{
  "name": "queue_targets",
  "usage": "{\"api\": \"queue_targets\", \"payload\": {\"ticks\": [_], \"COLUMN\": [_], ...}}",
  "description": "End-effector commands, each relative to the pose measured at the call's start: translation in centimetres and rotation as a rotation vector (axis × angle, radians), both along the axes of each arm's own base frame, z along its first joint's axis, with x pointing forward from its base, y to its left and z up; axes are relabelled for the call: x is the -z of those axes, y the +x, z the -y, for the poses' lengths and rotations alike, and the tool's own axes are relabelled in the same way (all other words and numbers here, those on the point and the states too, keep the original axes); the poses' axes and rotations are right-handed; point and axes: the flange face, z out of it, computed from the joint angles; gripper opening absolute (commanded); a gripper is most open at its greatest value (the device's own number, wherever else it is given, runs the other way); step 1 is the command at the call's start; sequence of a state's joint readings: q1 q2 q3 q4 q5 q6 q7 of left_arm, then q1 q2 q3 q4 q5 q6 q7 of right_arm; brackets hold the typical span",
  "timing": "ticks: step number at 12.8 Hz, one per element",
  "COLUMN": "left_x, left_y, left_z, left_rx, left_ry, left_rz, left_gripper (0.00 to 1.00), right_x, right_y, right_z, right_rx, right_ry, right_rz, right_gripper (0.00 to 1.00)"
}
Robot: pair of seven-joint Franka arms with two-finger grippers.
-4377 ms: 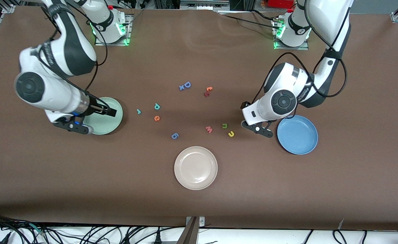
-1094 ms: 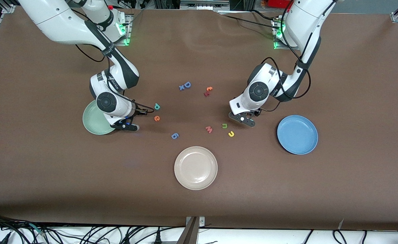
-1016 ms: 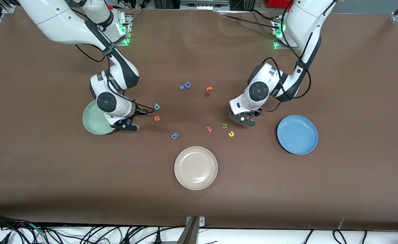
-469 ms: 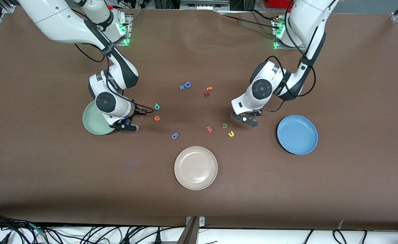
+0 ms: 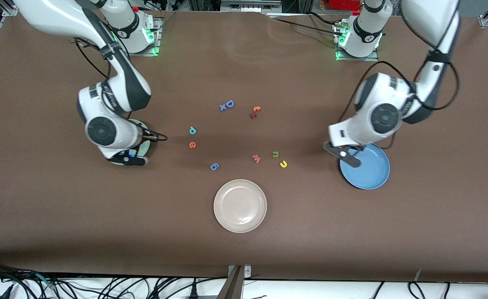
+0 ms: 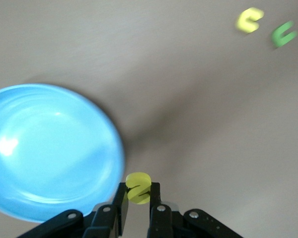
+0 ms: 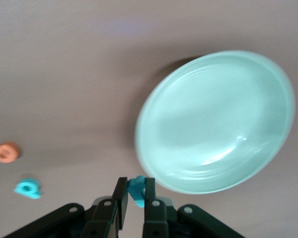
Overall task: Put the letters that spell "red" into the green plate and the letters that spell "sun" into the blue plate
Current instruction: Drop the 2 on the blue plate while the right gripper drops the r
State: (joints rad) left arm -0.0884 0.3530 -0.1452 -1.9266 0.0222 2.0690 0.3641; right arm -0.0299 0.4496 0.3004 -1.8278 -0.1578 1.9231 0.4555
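Both grippers are carrying a letter toward a plate. Closed on a tiny yellow plastic "s" [image 6: 138, 187], the left gripper [image 6: 137, 202] hangs at the rim of the round mid-blue plate [image 5: 370, 172] at the right of the front view; its wrist view shows the letter pinched between the two black fingers, just off the plate's edge. The right gripper [image 7: 135, 199] is clamped on a small teal plastic "r" [image 7: 137, 189] and sits by the rim of the round pale mint-green plate [image 7: 223, 119], at the left of the front view, where the arm hides most of that plate.

On the brown table [image 5: 244, 232], mid-frame in the front view, lie the teal lowercase "d" [image 5: 192, 131] and, just below it, the orange "e" [image 5: 192, 145]. Right of centre sit the olive-green "n" [image 5: 275, 154] and the yellow "u" [image 5: 283, 164], close together. A pink "w" [image 5: 256, 158], a blue "6"-like piece [image 5: 214, 166], a blue capital "D" [image 5: 227, 104], a red and orange pair [image 5: 255, 111] and a cream-white plate [image 5: 240, 205] at lower centre are also there.

Judged from this, the step in hand is the first delivery for each word; neither plate seems to hold a letter yet. Next, each gripper should move a little further over its plate's basin, away from the rim, before releasing, since both letters hang near the edge and could fall outside.
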Motion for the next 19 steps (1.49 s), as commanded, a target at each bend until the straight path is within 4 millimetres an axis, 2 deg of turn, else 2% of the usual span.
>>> {"api": "queue_targets", "payload": {"ticks": [1,2,3,4,5,8,9,11,12,13,14,16,17,19], "left_x": [3.1,5.1,6.5,7.4,7.4,6.0,5.3,4.7,4.3,4.0,3.8,3.9,4.2,5.1], "left_y": [1.9,2.7,3.1,3.2,3.2,2.9,2.8,2.1,1.5,0.7,0.3,-0.5,0.0,0.9], "left_z": [-3.9,-6.5,-7.1,-7.2,-7.3,-6.3,-4.6,0.1,2.8,6.1,8.8,14.9,16.5,20.0], "left_rx": [0.087,0.106,0.107,0.092,0.088,0.111,0.124,0.092,0.024,-0.048,-0.119,-0.240,-0.293,-0.305], "left_ry": [0.013,0.040,0.041,0.038,0.039,0.036,0.022,-0.006,-0.008,-0.006,0.000,0.008,0.008,-0.022], "left_rz": [0.018,0.052,0.072,0.077,0.078,0.073,0.081,0.090,0.095,0.098,0.106,0.121,0.129,0.143], "left_gripper": [0.00,0.00,0.05,0.72,1.00,1.00,1.00,1.00,1.00,1.00,1.00,1.00,1.00,1.00], "right_x": [1.1,2.1,2.9,4.1,5.1,6.7,6.9,7.0,6.8,6.2,5.2,2.5,1.4,0.5], "right_y": [0.9,1.2,1.3,1.3,1.4,0.9,0.9,0.8,0.9,1.0,1.2,0.9,0.6,-0.2], "right_z": [6.3,8.4,9.5,10.3,10.9,10.9,10.9,10.9,10.7,10.5,10.1,6.7,4.6,0.1], "right_rx": [-0.057,-0.079,-0.093,-0.091,-0.092,-0.092,-0.092,-0.092,-0.093,-0.089,-0.084,-0.034,-0.003,0.072], "right_ry": [0.006,0.015,0.026,0.034,0.042,0.052,0.053,0.053,0.052,0.051,0.050,0.061,0.058,0.046], "right_rz": [-0.035,-0.046,-0.050,-0.055,-0.058,-0.069,-0.068,-0.071,-0.071,-0.064,-0.051,-0.038,-0.026,-0.007], "right_gripper": [0.13,0.13,0.13,0.13,0.13,0.15,0.18,0.42,0.65,0.80,0.87,0.86,0.86,0.87]}}
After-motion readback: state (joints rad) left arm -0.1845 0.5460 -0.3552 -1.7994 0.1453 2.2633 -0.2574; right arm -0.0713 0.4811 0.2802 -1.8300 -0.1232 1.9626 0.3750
